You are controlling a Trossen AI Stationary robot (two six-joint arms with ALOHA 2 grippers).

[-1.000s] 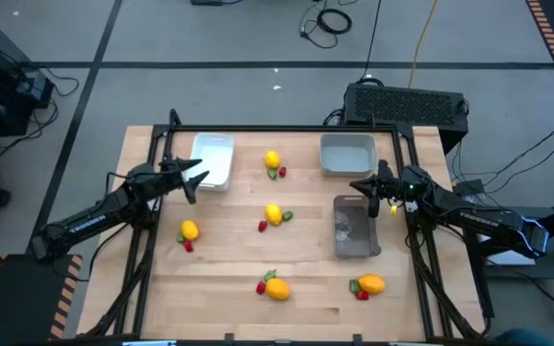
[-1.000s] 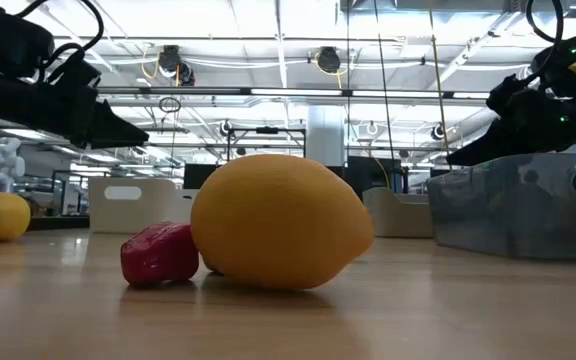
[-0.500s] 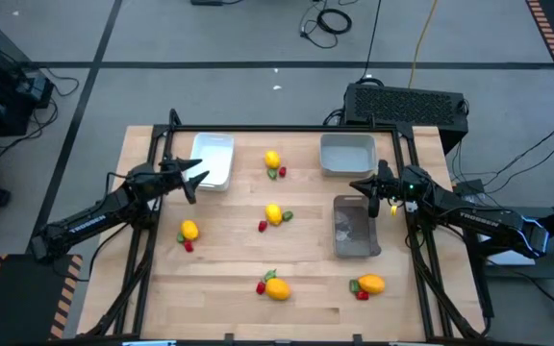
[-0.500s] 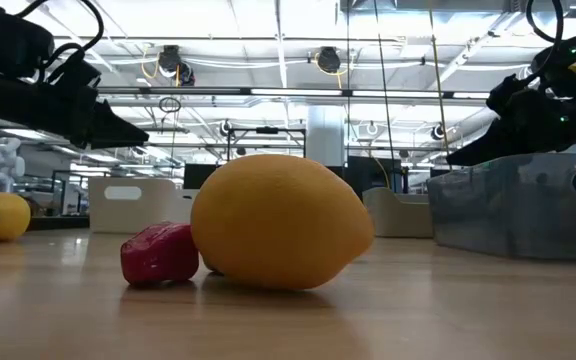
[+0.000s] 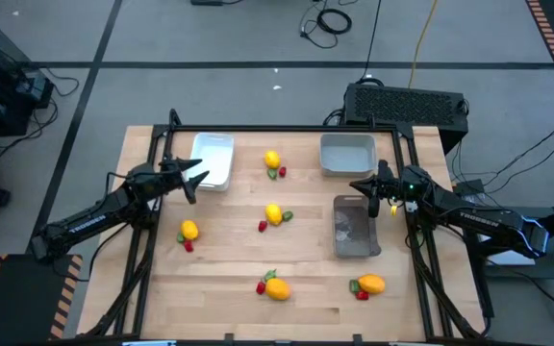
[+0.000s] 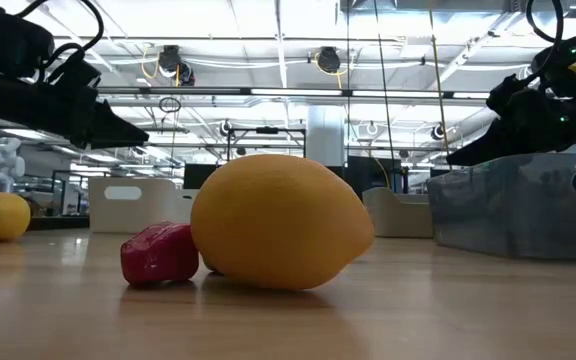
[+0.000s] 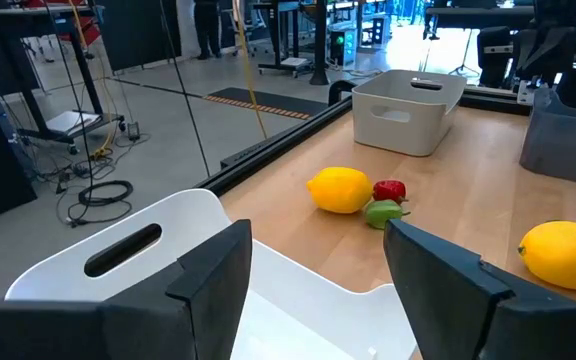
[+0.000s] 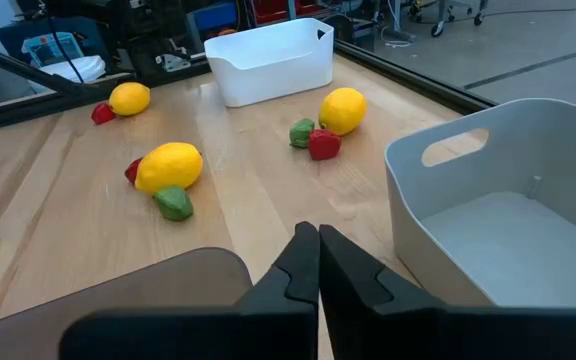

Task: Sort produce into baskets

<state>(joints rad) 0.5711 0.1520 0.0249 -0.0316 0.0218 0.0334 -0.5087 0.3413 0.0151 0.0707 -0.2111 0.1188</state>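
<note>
Several yellow lemon-like fruits lie on the wooden table, each with a red and a green piece beside it, such as the middle lemon (image 5: pixel 274 213) and the near one (image 5: pixel 277 287) (image 6: pixel 280 222). The white basket (image 5: pixel 212 160) stands far left, the pale grey basket (image 5: pixel 346 154) far right, and the darker grey basket (image 5: pixel 355 227) nearer on the right. My left gripper (image 5: pixel 200 173) (image 7: pixel 313 270) hangs open over the white basket's near corner. My right gripper (image 5: pixel 359 185) (image 8: pixel 313 235) is shut, empty, above the darker basket's far end.
A dark frame rail (image 5: pixel 287 129) runs along the table's far edge, with uprights down both sides. Bare wood lies between the fruit groups in the table's middle. All three baskets hold no produce that I can see.
</note>
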